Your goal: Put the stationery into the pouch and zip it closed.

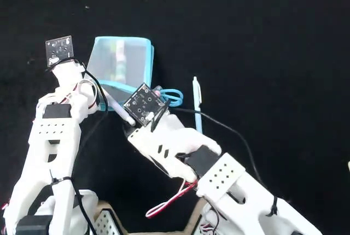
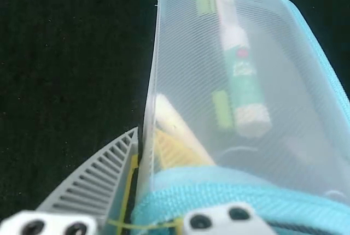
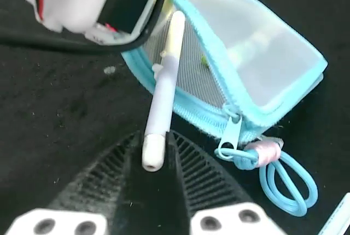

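Open black table [image 1: 284, 43] on every side: bare cloth off the outer side of the left gripper [image 2: 136, 191], a wide stretch past the pouch [image 1: 123, 63], and wider still off the outer side of the right gripper [image 3: 154, 143]. Pouch just ahead of both grippers, teal zipper edge nearest them. Blue pen [image 1: 197, 104] flat on the cloth just beside the right gripper's outer side, apart from the pouch and near the light-blue cord loop [image 3: 287, 183] tied to the zipper pull [image 3: 232, 131].

Glue stick [image 2: 243, 82] with a green label visible through the mesh wall ahead of the left gripper; print too blurred to read.

Left gripper pressed together on the pouch's near edge. Right gripper pinching a white pen [image 3: 164, 82] by its rear end, far end at the pouch's open mouth.
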Controlling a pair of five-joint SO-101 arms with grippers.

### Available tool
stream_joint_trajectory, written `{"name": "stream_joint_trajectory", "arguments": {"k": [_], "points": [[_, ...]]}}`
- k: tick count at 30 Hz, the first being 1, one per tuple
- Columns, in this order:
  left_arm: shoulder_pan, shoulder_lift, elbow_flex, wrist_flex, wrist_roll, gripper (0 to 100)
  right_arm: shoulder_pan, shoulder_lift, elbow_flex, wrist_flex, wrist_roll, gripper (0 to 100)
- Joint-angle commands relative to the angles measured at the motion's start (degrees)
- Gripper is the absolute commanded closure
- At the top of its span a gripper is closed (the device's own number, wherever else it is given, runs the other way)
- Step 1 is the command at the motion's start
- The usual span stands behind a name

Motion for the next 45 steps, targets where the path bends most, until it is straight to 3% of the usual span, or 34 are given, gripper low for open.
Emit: {"name": "stream_joint_trajectory", "arguments": {"k": [1,9,14,18,24,30,37,41,45], "points": [[-1.0,1.3,1.1,1.8,1.0,97,0.4,-2.4,-2.9,-1.1,-0.5,98.7],[-1.0,1.3,1.1,1.8,1.0,97,-0.1,2.2,-3.6,-10.6,-0.2,97.0],[-1.0,1.3,1.1,1.8,1.1,97,-0.6,12.6,-9.2,-10.5,-0.5,86.5],[-1.0,1.3,1.1,1.8,1.0,97,-2.9,18.1,-14.7,-10.4,-0.6,86.1],[-1.1,1.3,1.1,1.8,1.0,97,-6.5,13.6,-14.7,-9.2,-0.2,86.1],[-1.1,1.3,1.1,1.8,1.0,97,4.0,3.7,-14.3,-1.3,-0.6,86.1],[-1.1,1.3,1.1,1.8,0.9,97,26.1,-3.8,-15.3,8.6,-8.5,86.1],[-1.1,1.3,1.1,1.8,0.9,97,35.3,3.8,-18.8,13.3,-9.2,86.1],[-1.1,1.3,1.1,1.8,0.9,97,37.8,19.5,-24.3,15.8,-9.6,86.0]]}}
